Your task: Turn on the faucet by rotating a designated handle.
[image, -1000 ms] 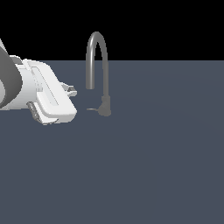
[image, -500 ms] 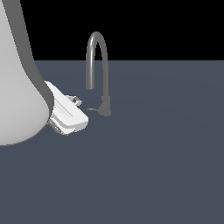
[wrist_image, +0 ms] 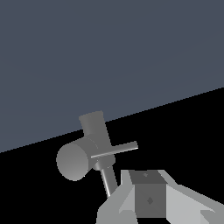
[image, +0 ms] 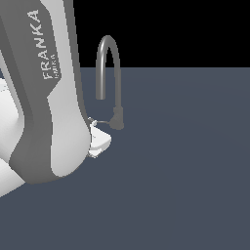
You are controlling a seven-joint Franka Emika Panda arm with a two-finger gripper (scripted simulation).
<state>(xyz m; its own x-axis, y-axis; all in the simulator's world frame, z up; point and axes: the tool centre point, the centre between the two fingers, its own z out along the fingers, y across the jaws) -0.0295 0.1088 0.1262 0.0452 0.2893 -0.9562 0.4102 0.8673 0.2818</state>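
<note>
A: Faucet [image: 111, 83] upright on the grey worktop [image: 185, 161], toward the far edge, left of centre in the exterior view. Thick base low, arched spout tall above it.

B: Handle?

A: Thin lever [image: 100, 121] off the base, long axis roughly level, pointing toward the exterior view's left, straight at the gripper [image: 97, 141]. In the wrist view, handle [wrist_image: 114, 150] seen as a slim rod crossing the base [wrist_image: 81, 156], a second thin rod running down toward one finger [wrist_image: 148, 199].

B: Gripper relative to handle?

A: Just beside the lever tip, slightly nearer the front edge and lower. Touching or apart: not resolvable, forearm [image: 44, 93] blocking most of the hand.

B: Jaws clenched or released?

A: Cannot tell. Only one finger clearly visible, no view of the gap.

B: Judgement for next move?

A: Probably a sideways push across the lever's long axis, swinging it about the base. Risk: slipping off such a thin rod.
</note>
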